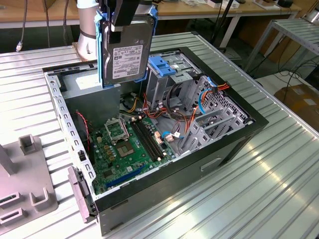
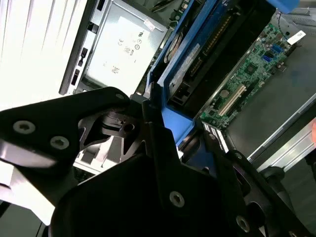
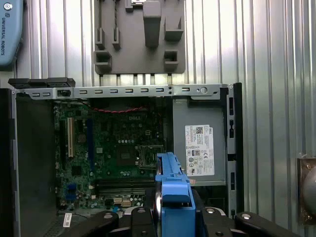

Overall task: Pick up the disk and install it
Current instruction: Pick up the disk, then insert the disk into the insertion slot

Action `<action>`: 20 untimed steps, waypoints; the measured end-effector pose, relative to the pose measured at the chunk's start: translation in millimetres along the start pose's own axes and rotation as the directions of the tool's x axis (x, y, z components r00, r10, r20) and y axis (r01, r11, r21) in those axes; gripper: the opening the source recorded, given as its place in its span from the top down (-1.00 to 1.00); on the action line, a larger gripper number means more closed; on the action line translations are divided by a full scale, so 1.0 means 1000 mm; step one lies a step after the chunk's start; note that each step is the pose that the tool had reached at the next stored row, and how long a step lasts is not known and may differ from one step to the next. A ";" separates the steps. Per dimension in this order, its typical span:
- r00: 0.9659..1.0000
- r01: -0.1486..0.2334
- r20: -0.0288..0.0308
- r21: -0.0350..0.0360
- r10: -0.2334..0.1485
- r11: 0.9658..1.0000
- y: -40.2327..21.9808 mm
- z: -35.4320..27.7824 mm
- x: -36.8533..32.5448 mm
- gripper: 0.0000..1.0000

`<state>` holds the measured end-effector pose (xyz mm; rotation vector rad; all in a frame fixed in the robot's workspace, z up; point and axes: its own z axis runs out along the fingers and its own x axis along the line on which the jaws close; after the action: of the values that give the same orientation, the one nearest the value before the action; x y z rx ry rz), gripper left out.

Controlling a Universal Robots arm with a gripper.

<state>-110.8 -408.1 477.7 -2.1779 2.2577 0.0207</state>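
Disk (image 1: 127, 59), flat grey metal, blue-framed, in tool (image 1: 117, 25)

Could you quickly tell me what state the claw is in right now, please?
Claw: shut on the disk, holding it upright over the open case.

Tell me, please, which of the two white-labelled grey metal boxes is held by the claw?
The disk, edged in blue and held upright above the case; the power supply sits inside it.
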 end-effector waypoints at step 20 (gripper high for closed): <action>1.000 0.000 0.000 0.000 0.000 1.000 -0.0010 -0.0001 0.0083 0.26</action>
<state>-110.1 -416.4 477.7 -2.1779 2.2576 0.0208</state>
